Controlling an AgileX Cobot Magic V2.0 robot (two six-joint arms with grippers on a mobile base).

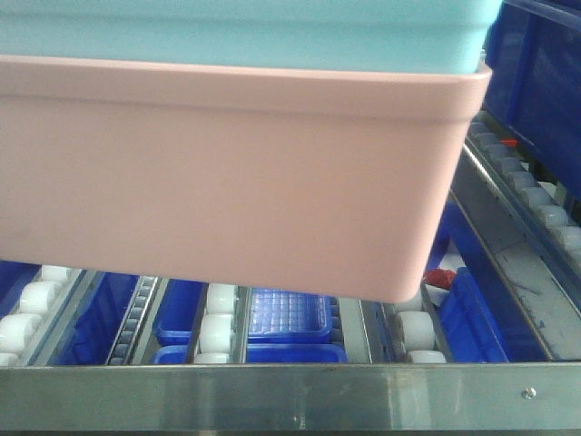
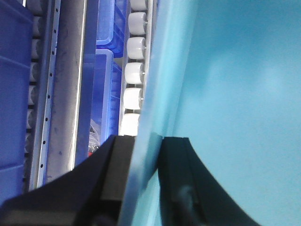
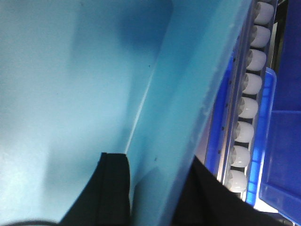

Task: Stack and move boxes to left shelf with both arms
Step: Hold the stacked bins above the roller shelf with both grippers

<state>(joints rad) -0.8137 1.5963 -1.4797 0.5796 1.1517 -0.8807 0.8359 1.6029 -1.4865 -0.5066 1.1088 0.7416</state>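
The upper box [image 1: 236,27] sits nested in the lower box [image 1: 227,182] — together they fill the frame's upper left and centre. Below them, the left shelf [image 1: 508,263] runs its rollers [image 1: 218,331] back from the front bar [image 1: 272,395] along the bottom edge — storage bins [image 1: 289,318] lie beneath the rollers, more at upper right.
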